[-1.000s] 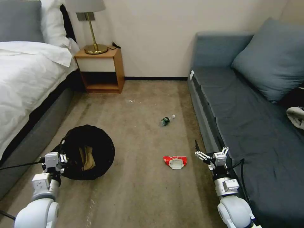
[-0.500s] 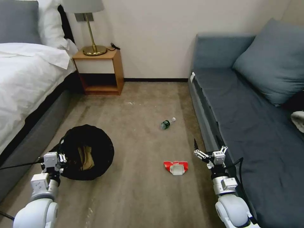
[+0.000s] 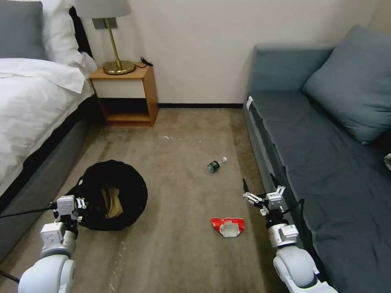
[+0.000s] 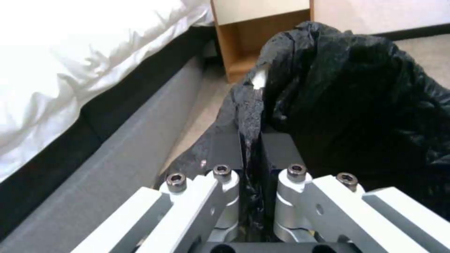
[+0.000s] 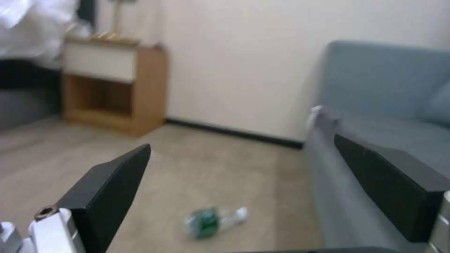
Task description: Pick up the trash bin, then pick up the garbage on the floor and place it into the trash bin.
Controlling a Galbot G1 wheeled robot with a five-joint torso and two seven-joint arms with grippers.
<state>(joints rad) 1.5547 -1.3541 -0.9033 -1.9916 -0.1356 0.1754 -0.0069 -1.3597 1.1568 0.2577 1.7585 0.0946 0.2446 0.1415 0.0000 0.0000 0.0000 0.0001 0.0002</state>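
Where the carpet [image 3: 179, 252] runs between the furniture, a bed [image 3: 28, 106] with white sheets takes the left side and a blue-grey sofa [image 3: 326, 162] with a large cushion [image 3: 354, 81] takes the right. At the far wall, a wooden nightstand [image 3: 130, 91] stands beside the bed, carrying a brass-based lamp [image 3: 110, 40].

On the near left, the trash bin [image 3: 114, 193] sits close to the bed frame, its crinkled black bag draped over the rim. A tan crumpled piece [image 3: 113, 202] lies inside it. The left gripper [image 3: 70, 205] is at the bin's near-left rim, fingers [image 4: 276, 147] clenched on a fold of the black liner; the left wrist view shows the plastic pinched between the two dark pads.

The right gripper [image 3: 260, 194] hangs on the near right, just beside the sofa's front edge, jaws spread wide with nothing between them. In the right wrist view both dark fingers [image 5: 112, 189] stand well apart, with the bottle on the floor beyond them.

Two litter pieces lie on open carpet. The red-and-white packet [image 3: 227, 226] lies near, left of the right gripper and apart from it. The small green bottle [image 3: 215, 164] with its white cap lies on its side farther off, nearer the sofa than the bin. Some tiny pale scraps [image 3: 169, 138] dot the carpet farther still, toward the nightstand.
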